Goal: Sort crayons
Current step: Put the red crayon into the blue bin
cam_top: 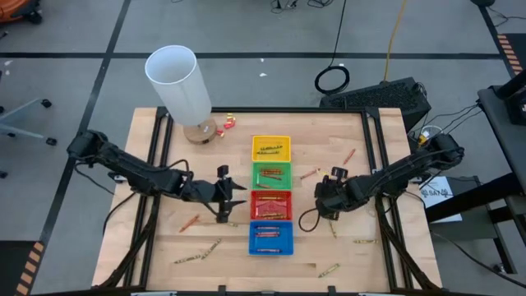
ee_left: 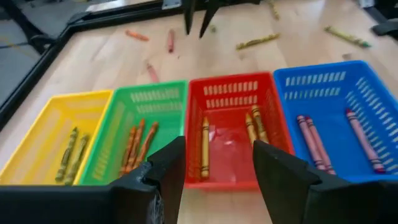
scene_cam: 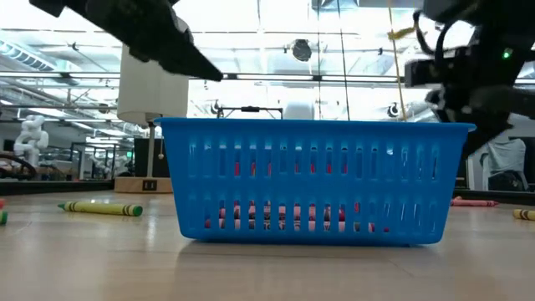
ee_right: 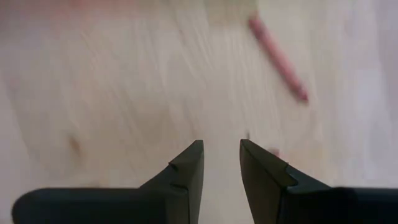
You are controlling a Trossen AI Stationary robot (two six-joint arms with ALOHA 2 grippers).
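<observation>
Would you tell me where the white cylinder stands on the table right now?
In the high view the white cylinder stands at the table's far left corner, up-left of the yellow tray, with small red and yellow bits beside its base.

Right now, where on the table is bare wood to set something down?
Bare wood lies between the white cylinder and the left gripper, and behind the yellow tray. Crowded: the front edge, with loose crayons, and around the right gripper.

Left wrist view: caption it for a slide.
Open left gripper faces yellow, green, red and blue trays holding sorted crayons.
</observation>
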